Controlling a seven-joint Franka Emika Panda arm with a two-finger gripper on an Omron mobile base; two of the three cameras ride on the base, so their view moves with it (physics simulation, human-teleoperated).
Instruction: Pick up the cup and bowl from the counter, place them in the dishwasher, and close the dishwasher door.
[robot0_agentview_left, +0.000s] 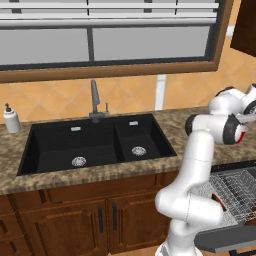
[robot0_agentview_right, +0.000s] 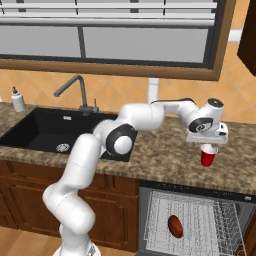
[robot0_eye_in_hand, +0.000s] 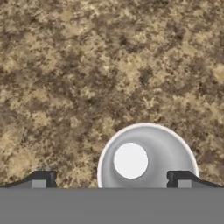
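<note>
Speckled granite counter (robot0_agentview_right: 165, 157) carries the red cup (robot0_agentview_right: 208, 155) upright, directly beneath your tool (robot0_agentview_right: 208, 141). Your tool's jaws stand wide and released, straddling the rim, so descend straight down.

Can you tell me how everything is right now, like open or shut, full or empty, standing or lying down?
cup: upright on the counter, empty, below the open fingers.
gripper: open, right above the cup, holding nothing.
bowl: already in the dishwasher rack, tipped on its side.
dishwasher: open, rack showing.
dishwasher door: folded down, not closed.
sink: empty, no water running.
soap bottle: standing upright.
</note>
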